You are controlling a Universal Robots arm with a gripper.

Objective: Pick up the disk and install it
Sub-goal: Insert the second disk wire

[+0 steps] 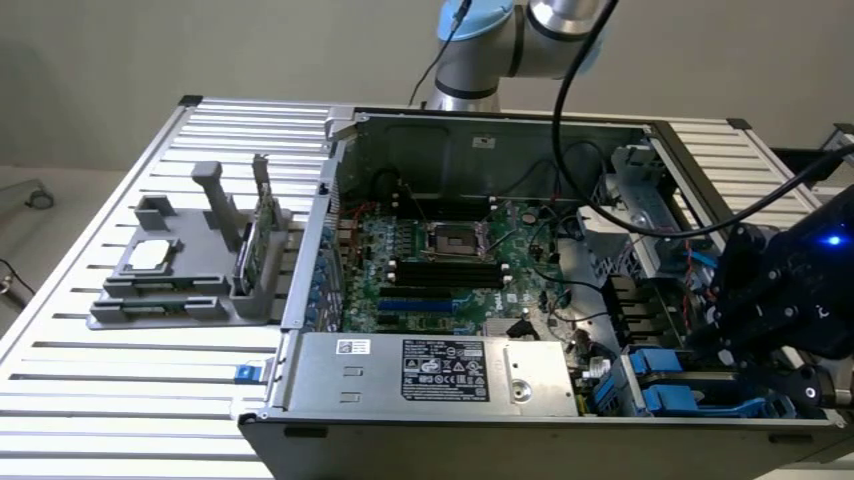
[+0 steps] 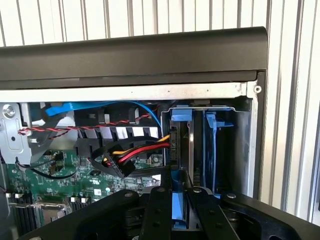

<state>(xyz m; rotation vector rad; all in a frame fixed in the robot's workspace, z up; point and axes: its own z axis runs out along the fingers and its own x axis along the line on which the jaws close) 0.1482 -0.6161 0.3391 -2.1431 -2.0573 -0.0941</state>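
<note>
The disk shows edge-on in the wrist view, a thin grey slab with a blue carrier edge. It stands upright in a slot of the drive bay at the corner of the open computer case. My gripper is shut on its blue near edge, one black finger on each side. In the exterior view my gripper hangs over the bay's blue parts at the case's front corner, on the exterior view's right.
A second blue carrier sits in the neighbouring slot. Red, yellow and black cables lie beside the bay over the motherboard. The power supply fills the left part of the case front in the exterior view. A grey fixture with a small silver chip stands on the slatted table.
</note>
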